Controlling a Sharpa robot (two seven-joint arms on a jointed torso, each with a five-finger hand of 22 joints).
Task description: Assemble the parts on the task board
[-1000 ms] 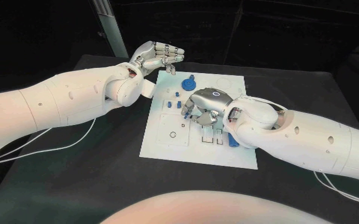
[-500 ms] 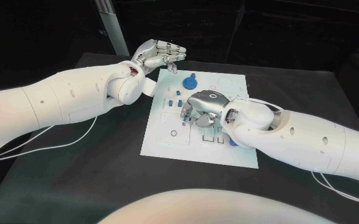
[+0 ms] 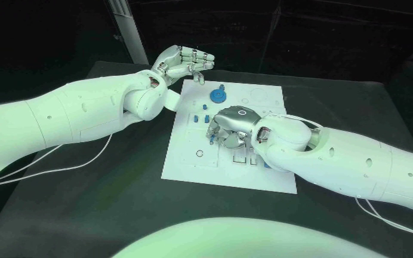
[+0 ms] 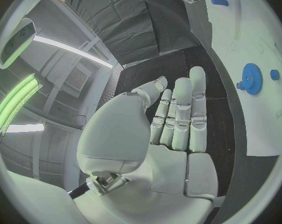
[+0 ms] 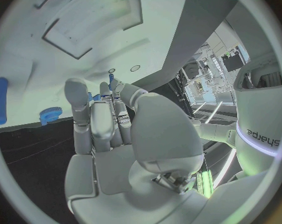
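While both curl: left hand [image 3: 183, 64] part open, empty, right hand [image 3: 231, 128] grasp untellable, one blue gear [image 3: 218, 95] on one task board [image 3: 262, 100].

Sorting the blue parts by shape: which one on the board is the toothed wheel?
The blue gear, near the task board's far edge, below the left hand; the other blue parts are small pegs and a bar.

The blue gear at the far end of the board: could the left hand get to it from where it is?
Probably yes. The left hand hovers off the board's far left corner, near the gear, with nothing between them; the right hand works nearer the middle.
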